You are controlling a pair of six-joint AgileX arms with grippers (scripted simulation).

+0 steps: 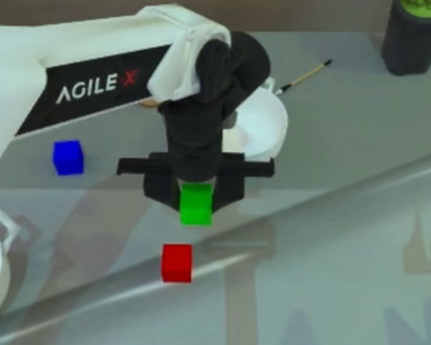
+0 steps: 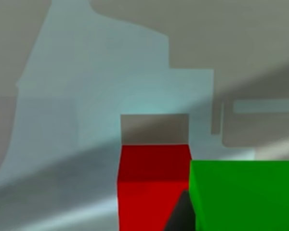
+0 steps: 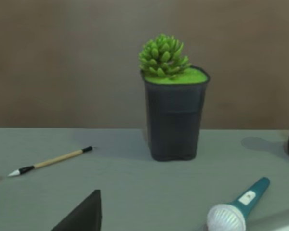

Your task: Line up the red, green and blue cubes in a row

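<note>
Left hand [image 1: 195, 205] grips one green cube [image 1: 196, 204]; one red cube [image 1: 177, 262], one blue cube [image 1: 68, 157] lie apart.

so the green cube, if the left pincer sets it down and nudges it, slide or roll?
Probably slide: the green cube has flat faces and sharp edges, so no roll. It looks rigid, keeping its shape at the left pincer. Its plain smooth faces and the glossy table suggest low grip, so a nudge could skid it toward the red cube.

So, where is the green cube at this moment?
In the top view the green cube is near the table's middle, under the left gripper, with the red cube just below it and the blue cube far left.
</note>
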